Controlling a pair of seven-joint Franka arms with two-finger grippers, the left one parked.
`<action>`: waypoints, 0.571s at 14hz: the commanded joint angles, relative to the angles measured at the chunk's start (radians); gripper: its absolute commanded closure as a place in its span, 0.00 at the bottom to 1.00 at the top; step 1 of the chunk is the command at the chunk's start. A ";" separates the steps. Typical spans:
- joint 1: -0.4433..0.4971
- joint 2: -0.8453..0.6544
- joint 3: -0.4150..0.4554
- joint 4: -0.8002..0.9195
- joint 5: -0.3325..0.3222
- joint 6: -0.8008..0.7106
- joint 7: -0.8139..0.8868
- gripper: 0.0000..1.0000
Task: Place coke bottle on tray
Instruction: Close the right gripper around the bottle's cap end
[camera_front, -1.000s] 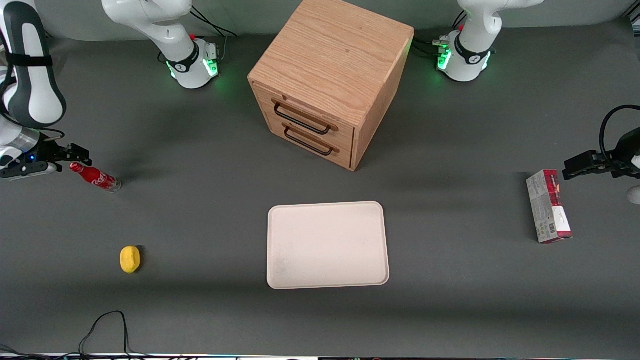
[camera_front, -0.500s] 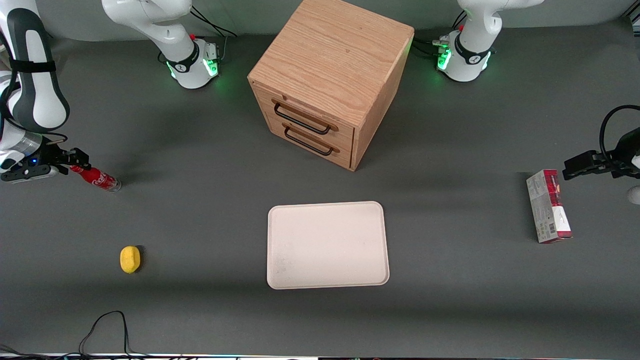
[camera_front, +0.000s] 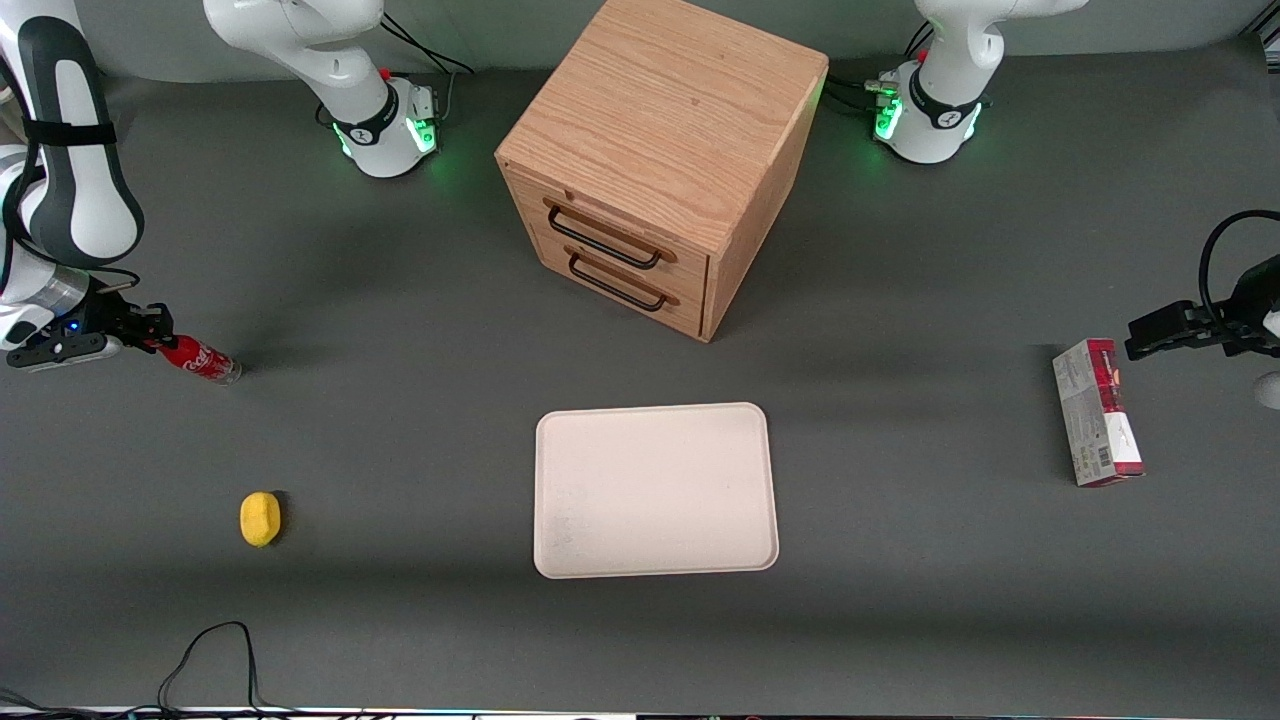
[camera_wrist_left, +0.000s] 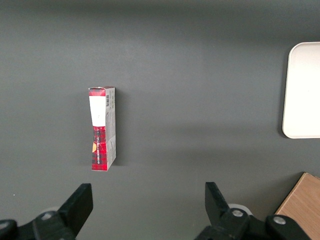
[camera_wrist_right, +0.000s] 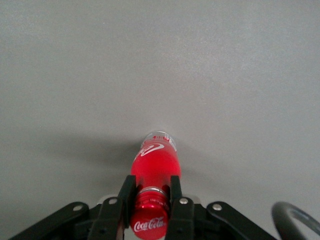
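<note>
- One dark grey table (camera_front: 400, 430) carries everything: the tray (camera_front: 655, 490) at the frame's centre, a wooden drawer cabinet (camera_front: 660, 160) above it.
- At the left edge, the gripper (camera_front: 150, 330) pinches the coke bottle (camera_front: 200, 358) at its neck.
- Only the right wrist view shows both fingers (camera_wrist_right: 175, 192) touching the neck below the cap.

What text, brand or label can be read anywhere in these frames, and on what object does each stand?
"Coca-Cola": white script on the red cap of the coke bottle, whose neck sits between the fingers of the gripper.
White script on the bottle's body: only partly visible, not readable in full.
Carton box: barcode and print too small to read.
Tray, wooden drawer cabinet, yellow object: no text.
</note>
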 joint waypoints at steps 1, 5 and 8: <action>0.014 0.006 -0.002 0.015 0.029 -0.006 -0.025 0.96; 0.022 -0.005 0.032 0.082 0.032 -0.100 -0.004 0.99; 0.022 0.004 0.104 0.282 0.030 -0.352 0.085 0.99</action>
